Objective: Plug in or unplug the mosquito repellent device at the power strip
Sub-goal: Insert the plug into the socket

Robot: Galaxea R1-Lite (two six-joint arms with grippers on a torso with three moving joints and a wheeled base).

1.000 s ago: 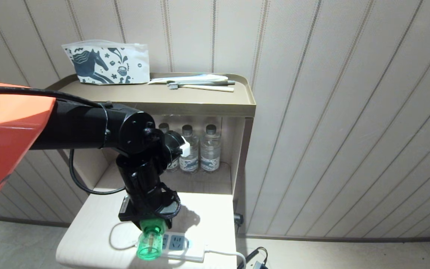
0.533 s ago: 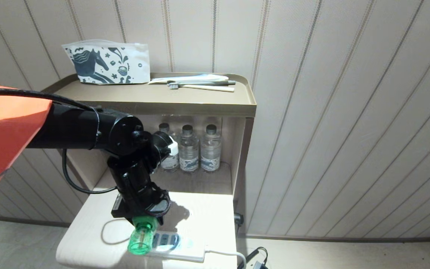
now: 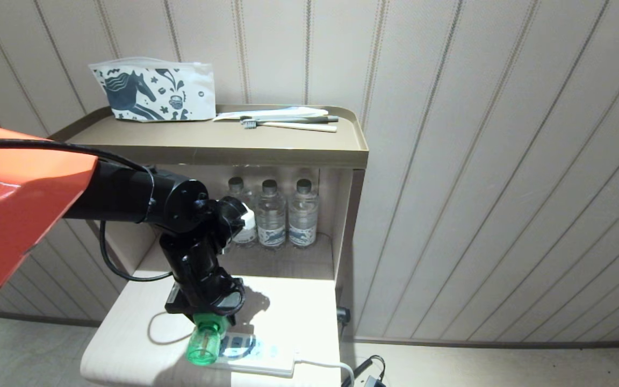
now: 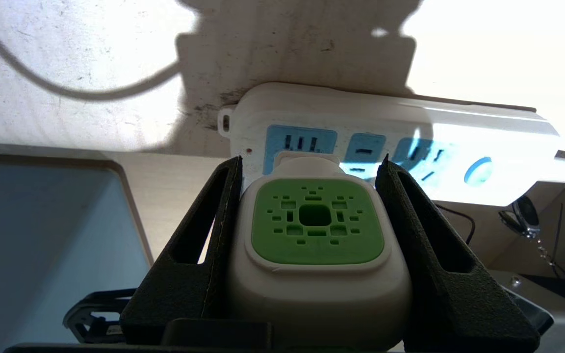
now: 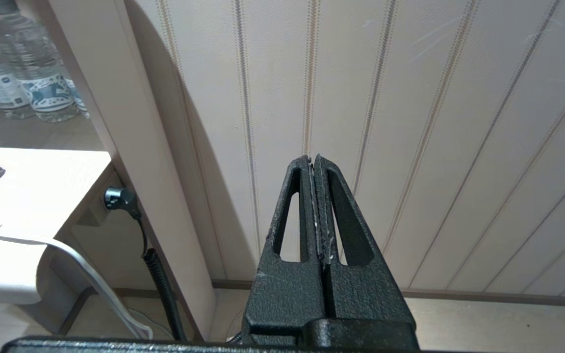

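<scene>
My left gripper clamps the mosquito repellent device against the power strip on the counter; my right gripper hangs closed, empty.

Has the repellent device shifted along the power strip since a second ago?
Yes. Held in the left gripper, the mosquito repellent device has moved toward the robot's left along the power strip, which has stayed put, uncovering more of its socket faces.
</scene>
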